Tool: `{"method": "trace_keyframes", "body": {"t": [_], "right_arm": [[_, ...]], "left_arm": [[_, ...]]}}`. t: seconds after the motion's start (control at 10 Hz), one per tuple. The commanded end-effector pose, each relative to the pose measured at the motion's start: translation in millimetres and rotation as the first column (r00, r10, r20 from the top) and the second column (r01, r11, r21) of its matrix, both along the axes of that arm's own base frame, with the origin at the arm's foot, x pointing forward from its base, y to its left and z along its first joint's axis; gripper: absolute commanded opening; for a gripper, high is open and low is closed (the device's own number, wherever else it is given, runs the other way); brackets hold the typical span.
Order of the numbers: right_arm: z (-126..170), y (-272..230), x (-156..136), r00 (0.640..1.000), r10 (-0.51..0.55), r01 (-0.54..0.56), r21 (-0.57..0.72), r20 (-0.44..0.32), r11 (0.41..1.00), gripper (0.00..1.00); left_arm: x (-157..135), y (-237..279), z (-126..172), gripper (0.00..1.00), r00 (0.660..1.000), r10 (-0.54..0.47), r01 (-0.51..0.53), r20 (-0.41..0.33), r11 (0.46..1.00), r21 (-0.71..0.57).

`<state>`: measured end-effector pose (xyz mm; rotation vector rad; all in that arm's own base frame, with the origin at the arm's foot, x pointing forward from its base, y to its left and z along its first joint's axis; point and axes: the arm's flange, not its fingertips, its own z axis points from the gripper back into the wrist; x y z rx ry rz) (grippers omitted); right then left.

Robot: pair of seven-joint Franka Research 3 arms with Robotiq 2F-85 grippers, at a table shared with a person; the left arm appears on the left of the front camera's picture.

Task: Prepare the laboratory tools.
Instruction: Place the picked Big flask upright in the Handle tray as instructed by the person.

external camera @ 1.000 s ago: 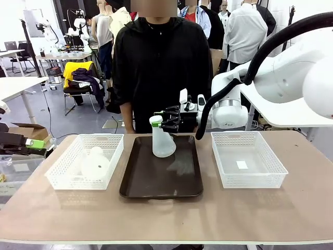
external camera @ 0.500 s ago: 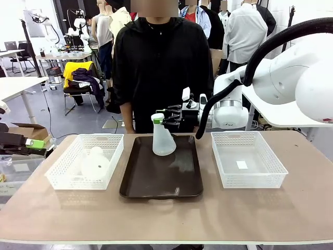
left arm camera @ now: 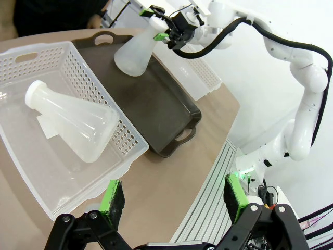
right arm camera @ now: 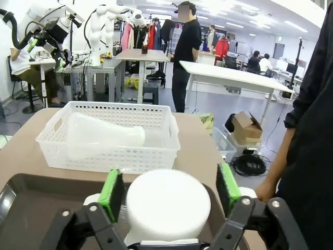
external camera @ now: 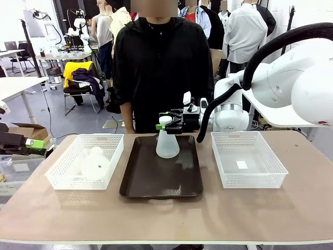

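Flask (external camera: 167,147) has straightened upright at tray's (external camera: 161,182) far edge; right gripper (external camera: 165,124) spread about its neck, left gripper (left arm camera: 171,200) spread; second flask (left arm camera: 73,130) waits in basket (left arm camera: 31,57).

Open-plan robotics lab hall. White robot arm (external camera: 281,78) at tan table (external camera: 166,219). Upper left of front view: white work tables (external camera: 15,83), chair (external camera: 78,83) draped with clothes, cardboard box (external camera: 23,130). Upper right: clothed mannequins standing (external camera: 247,31). Right wrist view: ceiling strip lights (right arm camera: 234,8), floor cables (right arm camera: 250,164).
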<state>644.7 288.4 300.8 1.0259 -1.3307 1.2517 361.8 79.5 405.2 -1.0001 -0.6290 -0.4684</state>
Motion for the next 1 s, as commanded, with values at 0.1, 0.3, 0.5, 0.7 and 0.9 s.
{"method": "trace_keyframes", "body": {"t": [0.1,0.3,0.5,0.7,0.9], "right_arm": [[5.9,0.7,2.3,1.000,0.010,-0.010,-0.032,-0.007,0.999,1.00],[10.7,-8.5,-1.4,0.999,0.018,-0.020,-0.063,-0.036,0.998,1.00],[9.2,-19.2,-3.7,0.996,0.029,-0.038,-0.114,-0.081,0.993,1.00],[8.4,-15.5,0.5,0.969,0.028,-0.079,-0.202,-0.244,0.976,1.00],[7.6,-19.7,0.5,0.997,0.025,-0.031,-0.090,-0.071,0.995,1.00]], "left_arm": [[-1.6,0.8,-0.1,1.00,1.000,-0.003,0.003,0.002,1.000,-0.005],[-1.6,0.8,-0.1,1.00,1.000,-0.003,0.003,0.002,1.000,-0.005],[-1.6,0.8,-0.1,1.00,1.000,-0.003,0.003,0.002,1.000,-0.005],[-1.6,0.8,-0.1,1.00,1.000,-0.003,0.003,0.002,1.000,-0.005],[-1.6,0.8,-0.1,1.00,1.000,-0.003,0.003,0.002,1.000,-0.005]]}}
